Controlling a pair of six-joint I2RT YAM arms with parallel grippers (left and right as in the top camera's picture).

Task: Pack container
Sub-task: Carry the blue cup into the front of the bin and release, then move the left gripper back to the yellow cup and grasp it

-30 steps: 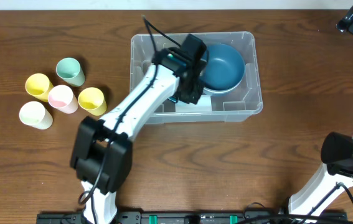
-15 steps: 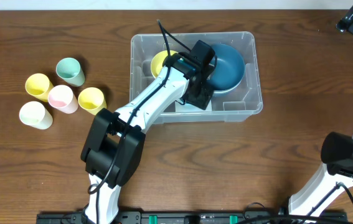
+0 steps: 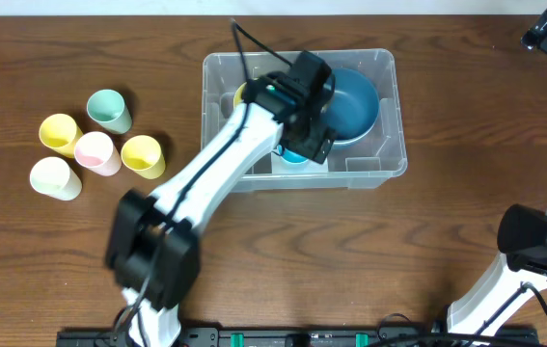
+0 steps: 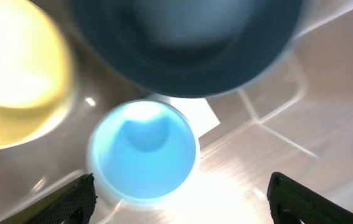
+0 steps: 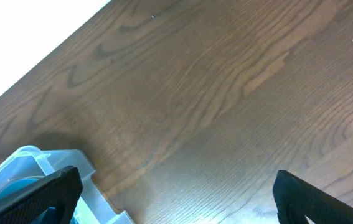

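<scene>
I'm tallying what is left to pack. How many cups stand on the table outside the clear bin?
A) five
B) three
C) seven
A: five stand in a cluster to the left of the container: a mint cup, a yellow cup, a pink cup, a second yellow cup and a cream cup.

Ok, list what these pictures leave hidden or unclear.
Overhead: the left arm covers most of the light blue cup and the yellow cup in the container.
Left wrist: the blue bowl is blurred and cut by the top edge.
Right wrist: only a corner of the container shows, at the lower left edge.
</scene>
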